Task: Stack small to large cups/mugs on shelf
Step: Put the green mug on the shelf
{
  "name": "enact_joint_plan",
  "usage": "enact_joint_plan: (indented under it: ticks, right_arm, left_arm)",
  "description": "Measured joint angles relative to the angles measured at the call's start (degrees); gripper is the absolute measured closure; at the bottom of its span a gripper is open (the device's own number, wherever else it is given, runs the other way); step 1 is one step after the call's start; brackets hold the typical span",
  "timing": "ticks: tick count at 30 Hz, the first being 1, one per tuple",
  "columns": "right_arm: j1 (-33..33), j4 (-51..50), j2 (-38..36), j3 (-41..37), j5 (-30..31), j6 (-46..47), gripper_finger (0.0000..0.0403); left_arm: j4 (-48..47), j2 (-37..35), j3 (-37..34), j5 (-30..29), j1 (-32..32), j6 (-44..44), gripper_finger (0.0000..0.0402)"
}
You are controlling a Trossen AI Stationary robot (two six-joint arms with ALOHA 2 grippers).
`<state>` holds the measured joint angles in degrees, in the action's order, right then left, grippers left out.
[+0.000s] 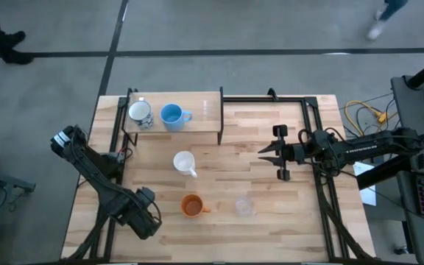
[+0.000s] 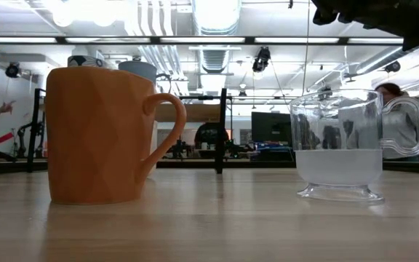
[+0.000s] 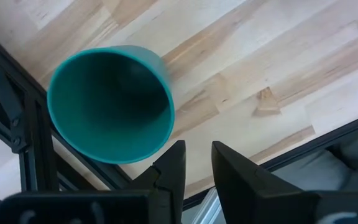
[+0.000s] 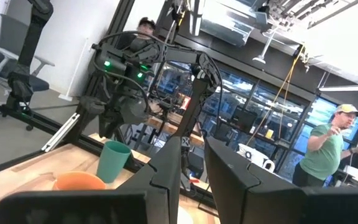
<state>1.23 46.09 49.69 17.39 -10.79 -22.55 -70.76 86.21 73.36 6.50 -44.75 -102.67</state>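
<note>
The shelf (image 1: 205,104) at the far left carries the patterned cup (image 1: 140,112) and the light blue cup (image 1: 171,115). The white cup (image 1: 185,162), the orange cup (image 1: 191,206) and the clear cup (image 1: 244,207) stand on the table. The orange cup (image 2: 97,135) and the clear cup (image 2: 340,145) also show in the low view. My left gripper (image 1: 147,221) is slightly open near the front left, pointing down beside the dark green cup (image 3: 110,102), which the arm hides in the high view. My right gripper (image 1: 260,152) hovers slightly open right of the white cup. My left gripper has both fingers outside the green cup, and nothing is between them. One fingertip (image 3: 174,155) stands right at the cup's rim (image 3: 161,144). Whether it touches the rim, I cannot tell.
A black metal frame (image 1: 319,177) runs along the table's sides, close to the green cup (image 4: 114,160) at the left. Bare wood lies between the cups and the shelf. People stand in the room beyond the table.
</note>
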Motion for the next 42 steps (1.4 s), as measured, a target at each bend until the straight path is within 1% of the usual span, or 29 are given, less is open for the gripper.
enact_joint_plan:
  ticks: [16,19,22,29,33,36,42]
  right_arm:
    - [0.0,-0.02,0.0,-0.02,0.0,0.0,0.0335]
    - [0.0,-0.02,0.0,-0.02,0.0,0.0,0.0335]
    - [0.0,-0.07,0.0,-0.02,0.0,0.0,0.0335]
    - [0.0,-0.28,0.0,-0.02,0.0,-0.04,0.0335]
    - [0.0,-0.28,0.0,-0.02,0.0,-0.07,0.0335]
    - [0.0,-0.28,0.0,-0.02,0.0,-0.2,0.0335]
    - [0.0,-0.31,0.0,-0.04,0.0,-0.22,0.0335]
  left_arm:
    - [0.57,-0.07,-1.6,0.31,0.0,0.04,0.0338]
    - [1.14,-0.07,-1.65,0.31,0.0,0.04,0.0332]
    - [1.14,-0.07,-1.65,0.31,0.0,0.04,0.031]
    - [1.2,-0.09,-1.75,0.31,0.0,0.04,0.0231]
    - [1.31,-0.11,-2.46,0.31,0.0,0.04,0.0199]
    - [1.29,-0.11,-3.29,0.31,0.0,0.07,0.0187]
    - [1.35,-0.11,-5.24,0.33,0.0,0.06,0.0185]
